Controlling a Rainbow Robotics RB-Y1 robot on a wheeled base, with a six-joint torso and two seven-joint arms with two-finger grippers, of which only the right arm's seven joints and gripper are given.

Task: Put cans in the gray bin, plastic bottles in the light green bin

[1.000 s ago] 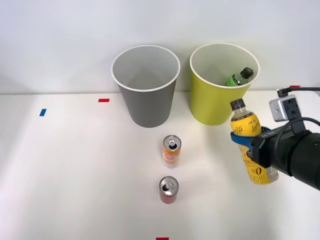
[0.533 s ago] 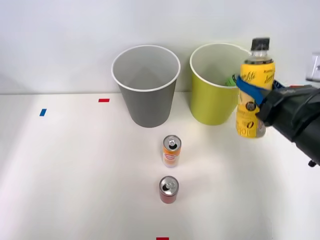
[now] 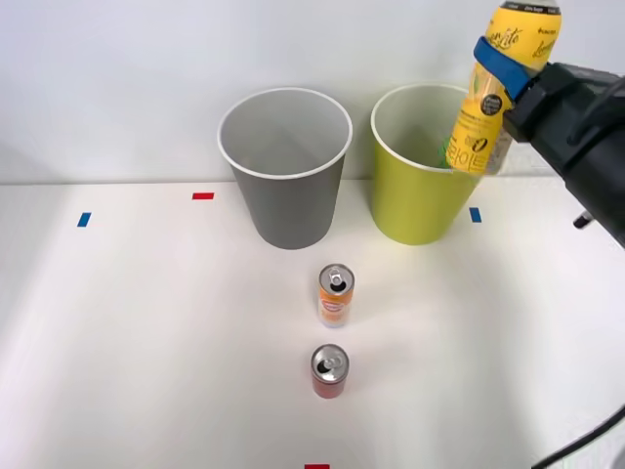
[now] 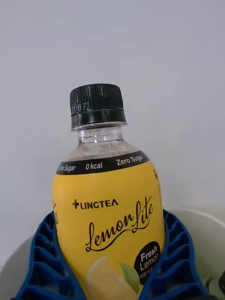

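The yellow bottle (image 3: 500, 86) hangs tilted above the right rim of the lime bin (image 3: 415, 200), pinched around its label by the right gripper (image 3: 506, 68) with a blue finger (image 4: 40, 262) hugging each side. Left of the lime bin stands the gray bin (image 3: 288, 195); in front of that sit the orange can (image 3: 335, 294) and, nearer, the red can (image 3: 329, 370). Judging from the bottle's base overlapping the rim, a release here might clip the edge, bounce outside, or tip the bin.
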